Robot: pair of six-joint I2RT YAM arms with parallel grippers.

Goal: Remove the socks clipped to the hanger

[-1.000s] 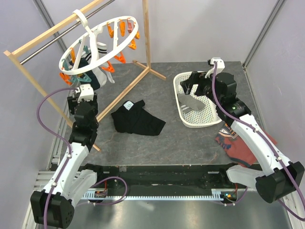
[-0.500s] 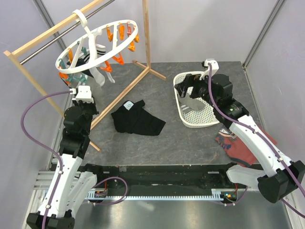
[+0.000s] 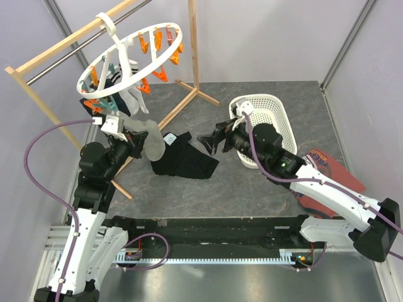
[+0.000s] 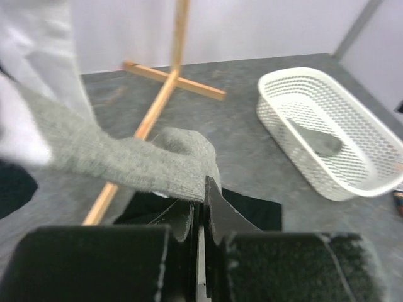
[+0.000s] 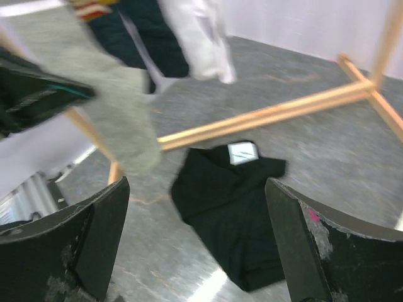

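Newly closed, the left gripper (image 4: 203, 189) clamps its jaws on a plain grey knitted sock (image 4: 126, 162) running lengthwise up-left toward the round white plastic peg hanger (image 3: 124, 55) (right gripper (image 3: 206, 143) opposite, jaws wide apart).

I have the left gripper (image 3: 133, 133) clamped on the grey sock (image 3: 150, 141), just below the near-left side of the hanger (image 3: 146, 70). More socks (image 3: 130, 99) hang under its ring. My right gripper (image 3: 208, 142) hovers, jaws wide, over the right edge of the black garment (image 3: 182, 160), left of the basket (image 3: 261, 97).
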